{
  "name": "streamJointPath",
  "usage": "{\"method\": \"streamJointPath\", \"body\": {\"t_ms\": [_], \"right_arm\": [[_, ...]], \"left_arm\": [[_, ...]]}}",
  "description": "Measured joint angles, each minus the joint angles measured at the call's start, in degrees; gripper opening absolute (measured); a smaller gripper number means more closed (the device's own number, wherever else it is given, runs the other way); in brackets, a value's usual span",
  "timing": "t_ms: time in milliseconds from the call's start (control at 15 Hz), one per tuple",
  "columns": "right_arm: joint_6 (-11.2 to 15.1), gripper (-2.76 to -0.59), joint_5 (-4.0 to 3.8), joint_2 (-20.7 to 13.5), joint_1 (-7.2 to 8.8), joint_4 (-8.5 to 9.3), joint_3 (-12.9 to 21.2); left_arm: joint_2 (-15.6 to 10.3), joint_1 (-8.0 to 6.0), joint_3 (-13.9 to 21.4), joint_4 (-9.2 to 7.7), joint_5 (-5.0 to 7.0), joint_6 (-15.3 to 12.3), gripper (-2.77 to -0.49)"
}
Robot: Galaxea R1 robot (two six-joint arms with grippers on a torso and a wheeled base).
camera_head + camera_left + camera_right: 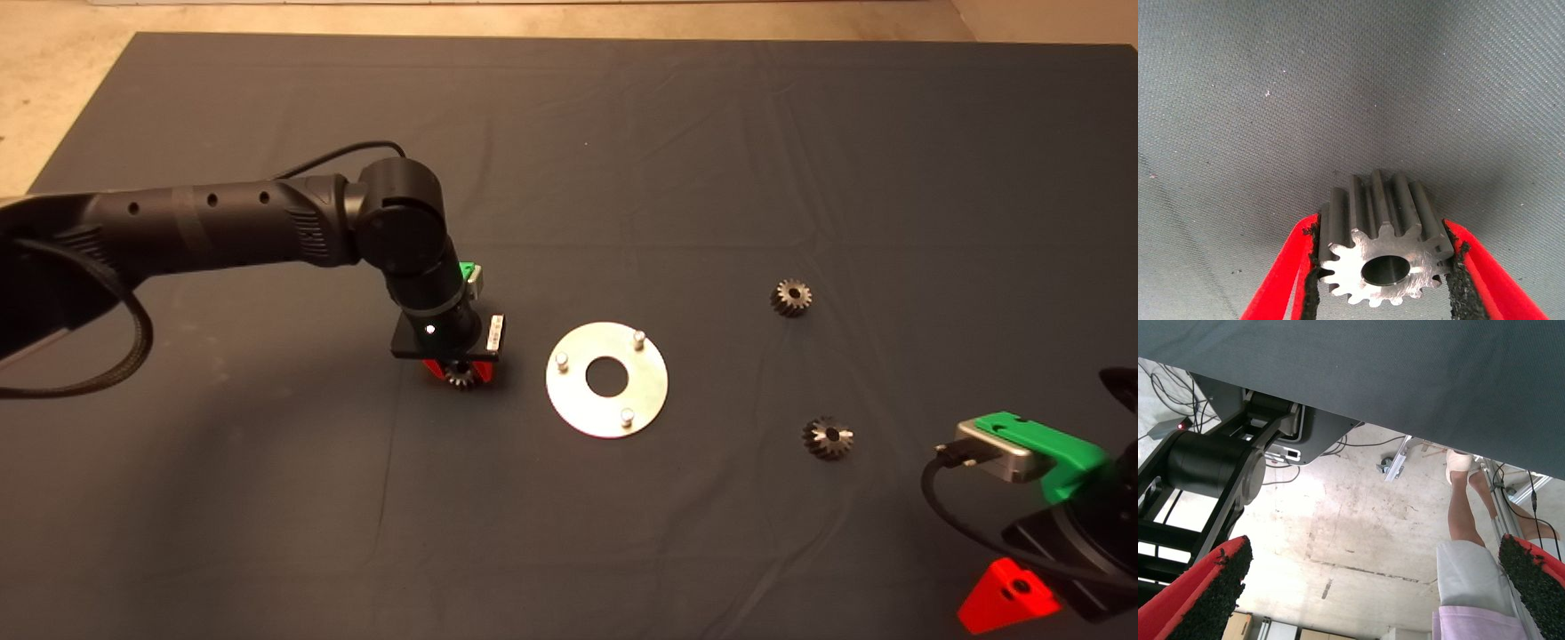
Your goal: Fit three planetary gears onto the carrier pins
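My left gripper [460, 373] stands on the mat just left of the disc, shut on a planetary gear [1383, 250] that stands upright between the black pads [1310, 293]; that gear peeks out under the wrist in the head view [462, 377]. The shiny round disc [587, 411] lies mid-mat with three bare carrier pins [561, 361], [637, 338], [627, 415] around its centre hole. Two more gears lie to its right: one farther back [790, 298], one nearer [828, 437]. My right gripper [1371, 613] is parked at the lower right, open and empty.
The dark mat [267, 498] covers the table, with bare floor [53, 98] beyond its far left edge. In the right wrist view a robot base [1211, 473] and a person's leg [1468, 540] show past the mat's edge.
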Motion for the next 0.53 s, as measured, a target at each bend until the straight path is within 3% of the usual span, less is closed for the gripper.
{"method": "streamJointPath", "body": {"t_ms": [533], "right_arm": [[0.00,-0.60,0.00,-0.02,0.00,0.00,0.00]], "left_arm": [[0.02,0.00,0.20,0.05,0.49,0.07,-2.28]]}}
